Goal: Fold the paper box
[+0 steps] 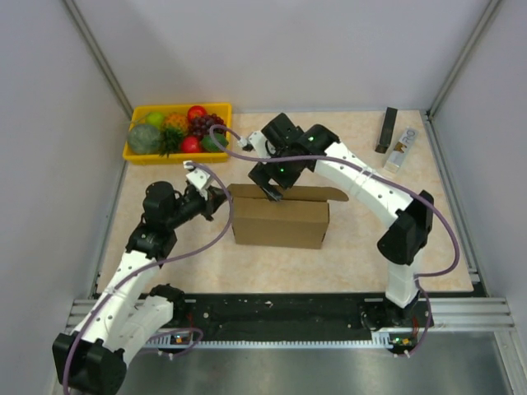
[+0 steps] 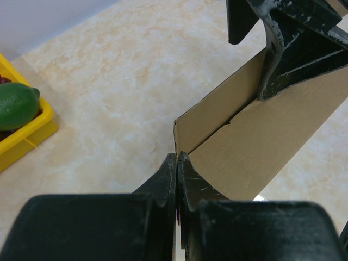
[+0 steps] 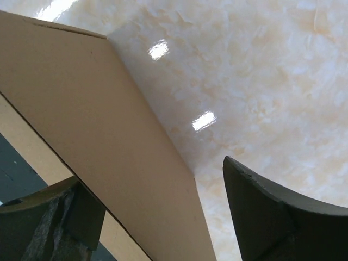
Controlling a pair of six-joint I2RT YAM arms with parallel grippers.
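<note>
The paper box (image 1: 280,220) is a brown cardboard box standing mid-table with its top open and a flap raised along its back. My left gripper (image 1: 221,197) is at the box's left end. In the left wrist view it (image 2: 178,159) is shut, its tips touching the near corner edge of the box (image 2: 255,147), with the thin edge of the cardboard pinched between them. My right gripper (image 1: 273,191) hangs over the back wall. In the right wrist view it (image 3: 163,212) is open, one finger on each side of a cardboard panel (image 3: 92,109).
A yellow tray (image 1: 177,106) of fruit stands at the back left, and its corner (image 2: 38,125) with a green lime (image 2: 16,103) shows in the left wrist view. A black bar (image 1: 386,129) and a small pale bottle (image 1: 400,150) lie at the back right. Grey walls enclose the table.
</note>
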